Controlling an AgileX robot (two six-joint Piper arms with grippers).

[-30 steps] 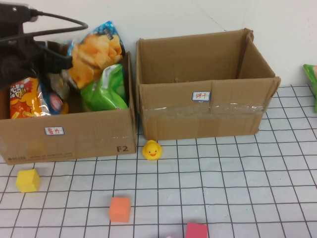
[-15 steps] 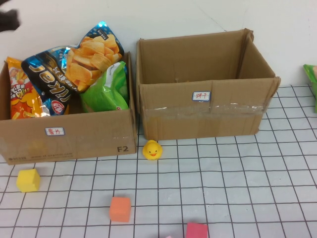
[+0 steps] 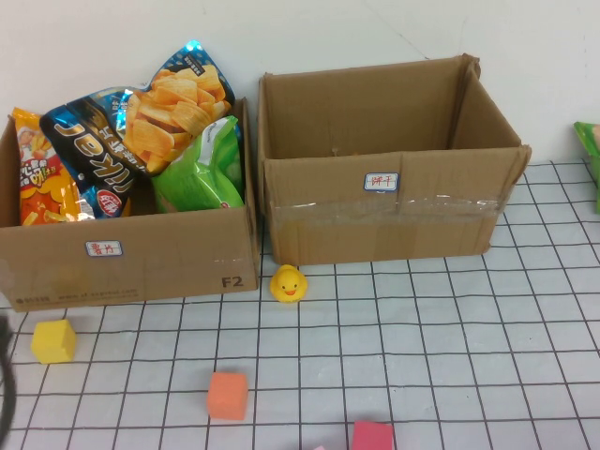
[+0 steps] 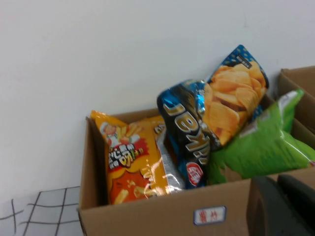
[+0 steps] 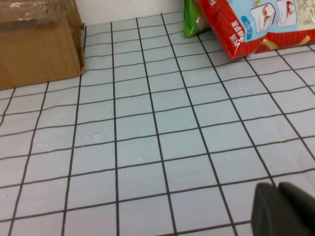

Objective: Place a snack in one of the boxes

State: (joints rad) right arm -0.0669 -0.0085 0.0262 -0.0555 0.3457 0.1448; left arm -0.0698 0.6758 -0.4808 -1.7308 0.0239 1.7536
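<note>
Cardboard is framing the scene: the left box (image 3: 131,253) is holding three snack bags, with the blue-and-orange chip bag (image 3: 141,117) leaning between the orange snack bag (image 3: 42,183) and the green bag (image 3: 202,169). The right box (image 3: 389,159) is sitting just beside it. A yellow duck (image 3: 288,283) and coloured cubes are resting on the gridded surface (image 3: 450,356). The left gripper (image 4: 283,206) is hanging in front of the left box, the right gripper (image 5: 283,209) over bare grid; both grippers' jaws are shut.
</note>
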